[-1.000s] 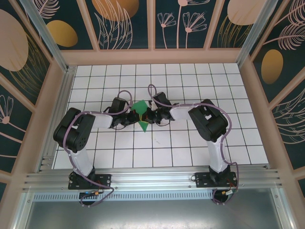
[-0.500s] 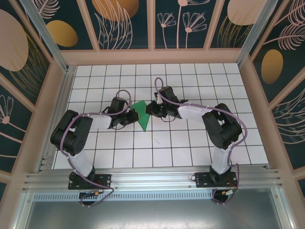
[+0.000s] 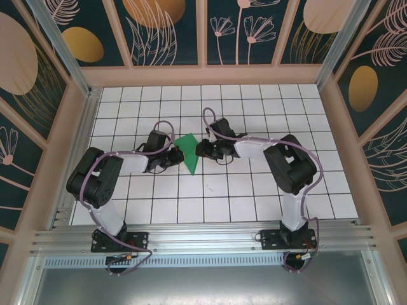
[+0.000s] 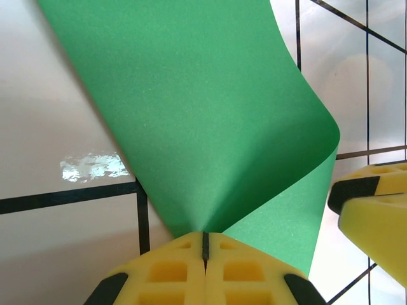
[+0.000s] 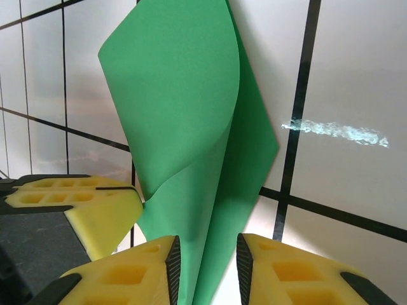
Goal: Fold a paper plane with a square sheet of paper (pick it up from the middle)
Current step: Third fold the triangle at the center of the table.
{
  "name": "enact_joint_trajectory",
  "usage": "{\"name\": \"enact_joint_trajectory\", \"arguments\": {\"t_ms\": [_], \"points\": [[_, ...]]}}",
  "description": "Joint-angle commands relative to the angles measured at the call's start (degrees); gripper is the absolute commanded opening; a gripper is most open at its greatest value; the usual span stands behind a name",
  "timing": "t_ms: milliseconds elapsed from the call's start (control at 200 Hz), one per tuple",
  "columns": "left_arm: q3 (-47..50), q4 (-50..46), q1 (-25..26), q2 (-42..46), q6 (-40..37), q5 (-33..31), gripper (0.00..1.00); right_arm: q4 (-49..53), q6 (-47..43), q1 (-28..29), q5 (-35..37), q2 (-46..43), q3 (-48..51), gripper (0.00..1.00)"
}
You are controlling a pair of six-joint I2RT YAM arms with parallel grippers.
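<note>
the square sheet of paper [image 3: 188,153] is seen near the middle of the bench [image 3: 267,190], between the two tools, already doubled over into a narrow pointed shape. in the left wrist view the left tool [image 4: 205,246] is closed tight on a lower edge of the sheet, with nothing but paper between its two sides. one layer is bowed up in a loose curl rather than pressed flat. in the right wrist view the right tool [image 5: 208,257] is parted a little and the paper's edge stands in the gap. clear space is seen beside the paper on one side, so no grip is judged to be made there yet.

the step in hand is judged to be the setting of a fold. it would be done well if the left hold were used as a firm anchor, the curled layer were brought down so that the edges meet evenly, and the right tool were closed only once the layers are lined up. a pull from both sides at once should be avoided, since thin paper is easily torn or creased askew.
</note>
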State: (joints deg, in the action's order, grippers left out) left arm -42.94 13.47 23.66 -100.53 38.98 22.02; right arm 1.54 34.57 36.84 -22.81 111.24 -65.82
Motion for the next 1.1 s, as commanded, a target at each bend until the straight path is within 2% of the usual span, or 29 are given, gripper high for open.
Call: {"name": "enact_joint_trajectory", "arguments": {"t_ms": [0,320,545,856,1091], "points": [[-0.1,0.8,0.3,-0.6,-0.7,-0.3,0.00,1.5,-2.2,0.6,-1.3,1.2,-2.2,0.33],[-0.9,0.2,0.4,-1.6,-1.3,-0.8,0.01,3.7,-4.2,1.7,-0.5,1.4,-2.8,0.33],[-1.5,0.3,0.3,-2.7,-1.4,-0.2,0.02,-0.6,-3.0,2.1,-1.9,-3.7,0.9,0.26],[-2.0,0.8,0.3,-1.7,-2.0,1.0,0.03,-4.1,-2.3,3.4,-3.9,-5.0,2.6,0.21],[-2.3,1.1,0.3,-2.3,-2.2,1.7,0.04,-3.6,-2.1,4.7,-6.3,-1.7,1.5,0.20]]}}
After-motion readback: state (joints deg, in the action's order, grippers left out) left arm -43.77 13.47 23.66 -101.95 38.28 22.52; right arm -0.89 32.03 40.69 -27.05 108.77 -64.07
